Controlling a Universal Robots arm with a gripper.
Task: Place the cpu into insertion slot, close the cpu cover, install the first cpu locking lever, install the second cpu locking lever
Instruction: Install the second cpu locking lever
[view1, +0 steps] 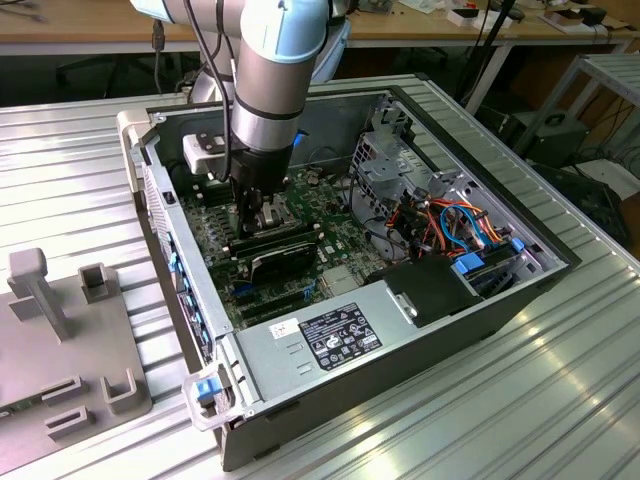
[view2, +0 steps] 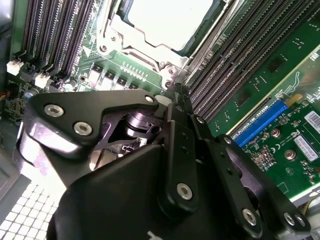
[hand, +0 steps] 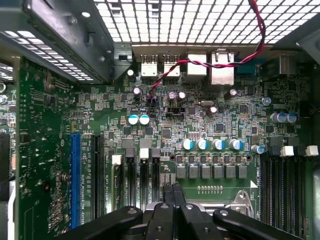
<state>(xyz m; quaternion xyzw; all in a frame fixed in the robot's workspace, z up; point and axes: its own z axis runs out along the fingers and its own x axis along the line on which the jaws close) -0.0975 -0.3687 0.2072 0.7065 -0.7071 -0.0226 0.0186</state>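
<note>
In the second wrist view the cpu (view2: 165, 17) shows its pale silver top, lying flat in the insertion slot, which it hides. The cpu cover (view2: 131, 36), a silver metal frame, lies around the chip's edge. A thin metal locking lever (view2: 210, 42) runs along the frame beside the memory slots. My gripper (view2: 179, 91) is shut, its black fingers pressed together with nothing visible between them, tips just off the frame's corner. The first wrist view shows the same shut gripper (hand: 173, 187) beside a metal socket corner (hand: 241, 200). In the exterior view the gripper (view1: 262, 222) reaches down inside the open computer case.
Long black memory slots (view2: 245, 55) flank the socket on both sides. A blue expansion slot (view2: 262, 122) lies nearby. A perforated case wall (hand: 200, 20) and red-black wire (hand: 200, 64) stand beyond. The power supply (view1: 340, 335), cabled drive cage (view1: 450, 220) and grey fixture (view1: 60, 340) surround the board.
</note>
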